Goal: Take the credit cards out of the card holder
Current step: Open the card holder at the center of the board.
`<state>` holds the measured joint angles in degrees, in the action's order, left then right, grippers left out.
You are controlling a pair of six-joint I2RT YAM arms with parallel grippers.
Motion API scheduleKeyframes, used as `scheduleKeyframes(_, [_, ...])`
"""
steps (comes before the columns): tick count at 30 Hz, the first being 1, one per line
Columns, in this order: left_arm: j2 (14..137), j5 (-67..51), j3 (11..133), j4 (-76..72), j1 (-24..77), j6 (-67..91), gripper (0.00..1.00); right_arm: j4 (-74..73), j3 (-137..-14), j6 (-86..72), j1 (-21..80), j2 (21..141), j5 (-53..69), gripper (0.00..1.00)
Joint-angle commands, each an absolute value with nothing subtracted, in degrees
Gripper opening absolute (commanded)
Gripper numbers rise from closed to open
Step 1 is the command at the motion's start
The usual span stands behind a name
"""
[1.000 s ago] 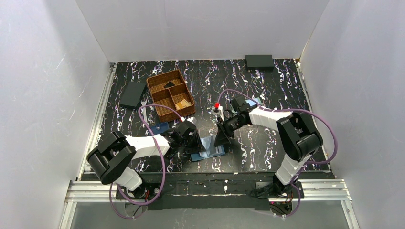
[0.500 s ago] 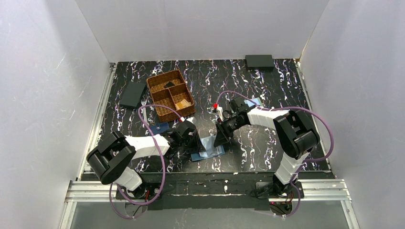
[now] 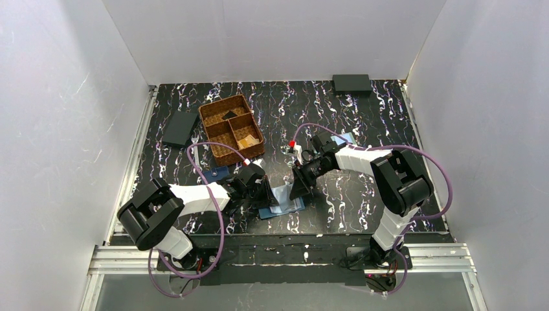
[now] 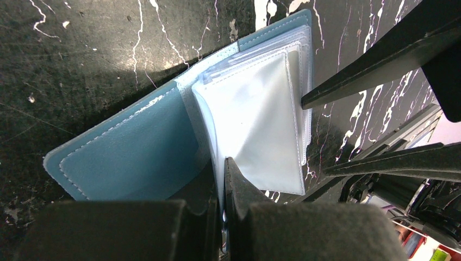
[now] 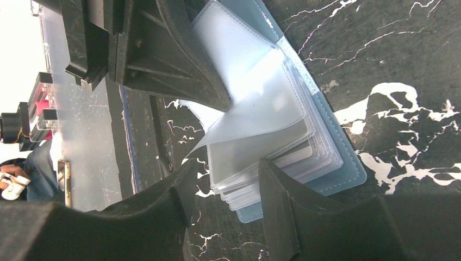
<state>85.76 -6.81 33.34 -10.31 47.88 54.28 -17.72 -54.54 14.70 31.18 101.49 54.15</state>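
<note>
Two grippers: left gripper [image 4: 220,174] is clamping the card holder [image 4: 125,157] open so right gripper [image 5: 225,179], half-open, is straddling the cards [image 5: 296,155].

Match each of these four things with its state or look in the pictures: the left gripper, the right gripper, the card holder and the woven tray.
Things:
1. left gripper
2. right gripper
3. card holder
4. tray

States:
A. lying open on the table
B. shut on a clear sleeve
C. brown, split into compartments
D. open, one finger on each side of the edge of the stacked sleeves

Pairs: 1-B, 2-D, 3-A, 4-C
</note>
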Motion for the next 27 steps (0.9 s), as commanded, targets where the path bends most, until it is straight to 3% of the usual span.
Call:
scheduleKeyframes(1, [85.45,-6.76,31.29,-4.99,47.58,53.26,0.00,-17.32,-54.75,14.87,31.03,99.84,54.05,0.56])
scheduleKeyframes(7, [85.29,-7.11,31.38,-5.25,47.40,53.28,0.00,-16.23,-54.16,13.06,31.03,100.43,56.84,0.59])
scheduleKeyframes(24, [84.73,-10.11,29.53,-10.08,46.39,55.23,0.00,-11.09,-52.90,7.20,31.27,101.79,65.99,0.55])
scheduleKeyframes(27, [83.73,-11.42,28.29,-12.23,45.94,55.70,0.09,-10.50,-52.91,6.50,31.54,102.12,66.76,0.55])
